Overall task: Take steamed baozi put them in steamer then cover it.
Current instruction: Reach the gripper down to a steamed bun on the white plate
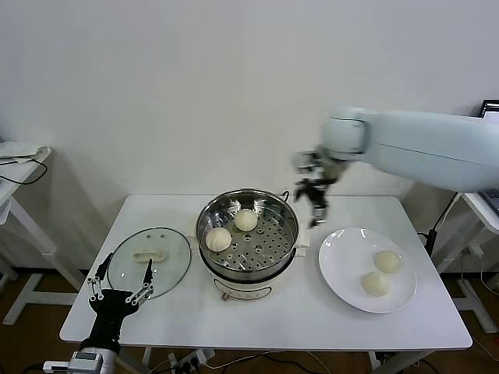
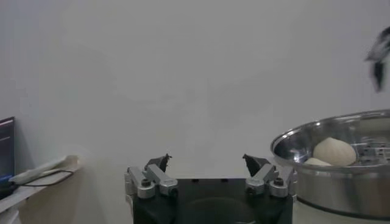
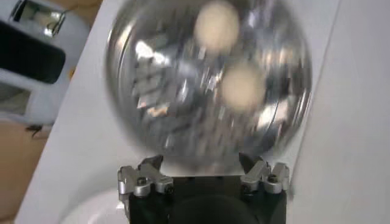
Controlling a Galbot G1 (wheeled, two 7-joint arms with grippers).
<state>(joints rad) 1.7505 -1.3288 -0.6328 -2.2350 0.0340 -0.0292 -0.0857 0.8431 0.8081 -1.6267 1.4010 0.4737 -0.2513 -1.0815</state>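
The steel steamer (image 1: pixel 248 204) stands mid-table with two baozi on its tray, one (image 1: pixel 218 239) at its left and one (image 1: pixel 245 220) behind it. Two more baozi (image 1: pixel 387 261) (image 1: pixel 375 284) lie on the white plate (image 1: pixel 337 261) to the right. The glass cover (image 1: pixel 150 261) lies flat at the left. My right gripper (image 1: pixel 315 195) hangs open and empty above the table between steamer and plate; its wrist view shows the steamer (image 3: pixel 207 79) below. My left gripper (image 1: pixel 121 284) is open and empty at the table's front left, just in front of the cover.
The steamer's cream base (image 1: pixel 243 290) sits on the white table (image 1: pixel 296 319). A side table with cables (image 1: pixel 19 164) stands at the far left. Another white table edge (image 1: pixel 482 214) is at the right.
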